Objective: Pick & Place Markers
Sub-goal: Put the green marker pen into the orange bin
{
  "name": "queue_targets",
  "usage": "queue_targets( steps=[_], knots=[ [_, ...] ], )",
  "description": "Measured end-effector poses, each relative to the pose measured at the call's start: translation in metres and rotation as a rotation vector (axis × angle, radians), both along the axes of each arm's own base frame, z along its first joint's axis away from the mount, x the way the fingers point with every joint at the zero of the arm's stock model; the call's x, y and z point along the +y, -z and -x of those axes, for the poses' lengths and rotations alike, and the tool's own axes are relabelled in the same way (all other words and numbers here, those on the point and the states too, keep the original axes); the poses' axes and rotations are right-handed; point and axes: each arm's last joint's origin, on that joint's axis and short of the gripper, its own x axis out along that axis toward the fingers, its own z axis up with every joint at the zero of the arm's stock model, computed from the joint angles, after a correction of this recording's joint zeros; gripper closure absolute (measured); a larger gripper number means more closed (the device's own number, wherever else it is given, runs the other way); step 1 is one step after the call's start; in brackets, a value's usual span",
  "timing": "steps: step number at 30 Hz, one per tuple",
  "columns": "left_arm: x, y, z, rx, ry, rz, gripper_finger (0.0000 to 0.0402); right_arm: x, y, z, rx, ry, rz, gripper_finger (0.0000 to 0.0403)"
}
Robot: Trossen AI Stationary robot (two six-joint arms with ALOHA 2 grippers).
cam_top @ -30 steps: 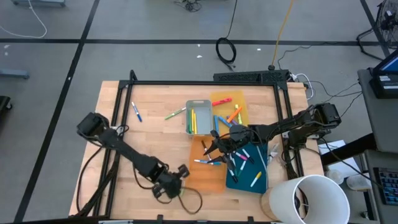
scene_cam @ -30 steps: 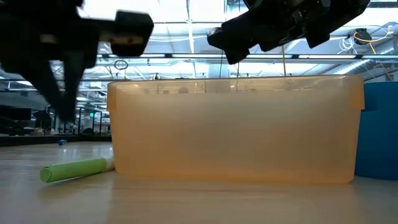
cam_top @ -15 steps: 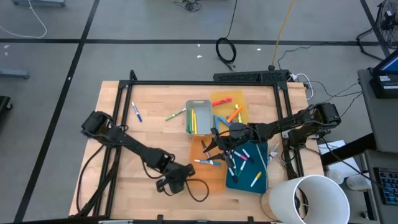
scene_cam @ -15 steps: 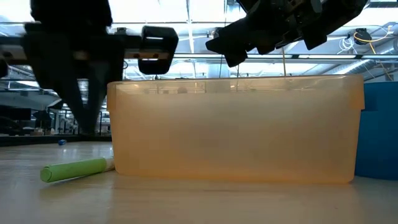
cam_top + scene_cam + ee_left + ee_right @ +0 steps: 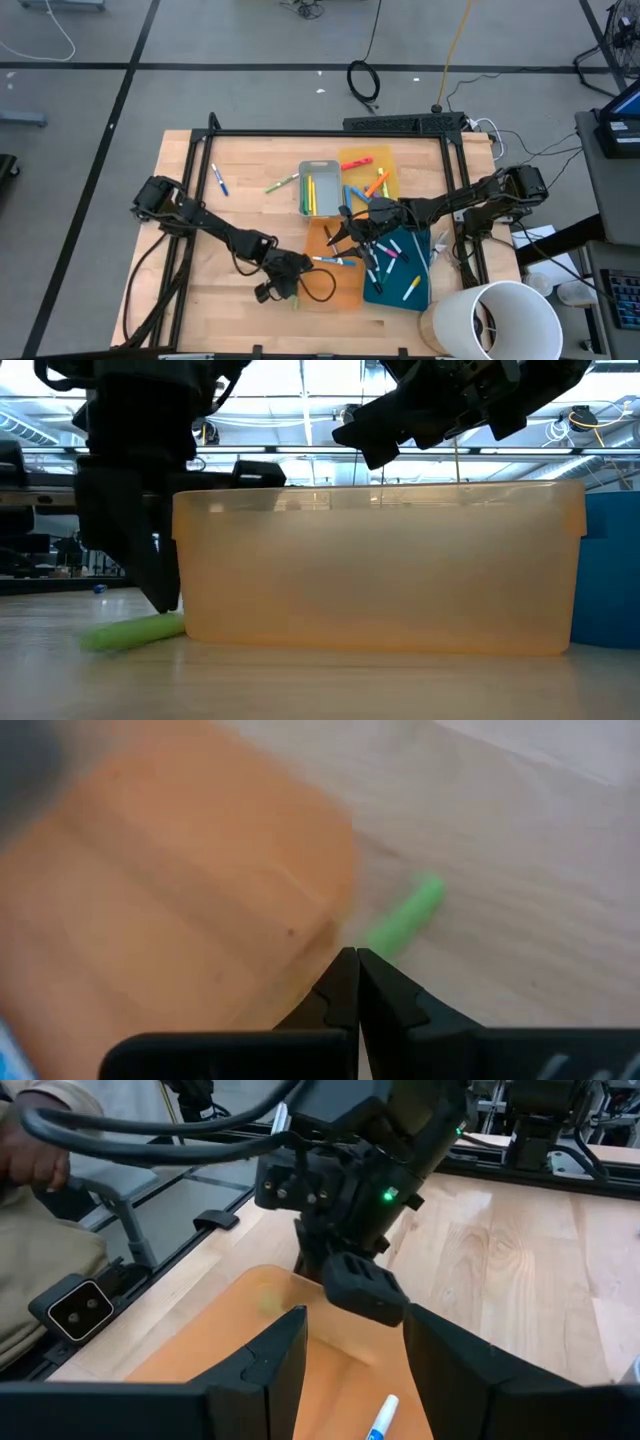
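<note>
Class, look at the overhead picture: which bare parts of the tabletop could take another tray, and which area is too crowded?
Bare wood lies along the table's left side, between the blue marker and the left arm, and along the back edge, behind the grey tray. It is crowded at centre-right: the orange tray, blue tray, yellow tray and both grippers, left and right, cluster there.

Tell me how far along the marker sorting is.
Done: markers lie in the grey tray, yellow tray, orange tray, blue tray. In hand: nothing; shut left gripper hangs by a green marker beside the orange tray, open right gripper above it. Left: that marker, a blue marker, a second green marker farther back.
</note>
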Motion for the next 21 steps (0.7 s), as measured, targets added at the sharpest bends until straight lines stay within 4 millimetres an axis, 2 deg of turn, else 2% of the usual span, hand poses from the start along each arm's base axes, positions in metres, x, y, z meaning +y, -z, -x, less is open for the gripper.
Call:
queue_targets(
  steps=[13, 21],
  knots=[
    [0.004, 0.008, 0.008, 0.239, -0.331, 0.114, 0.0397, 0.0, 0.0, 0.0, -0.001, 0.002, -0.006, 0.0248],
    [0.003, 0.01, 0.013, 0.294, -0.361, 0.106, 0.0395, 0.0, 0.0, 0.0, -0.001, 0.002, -0.007, 0.0248]
  ],
)
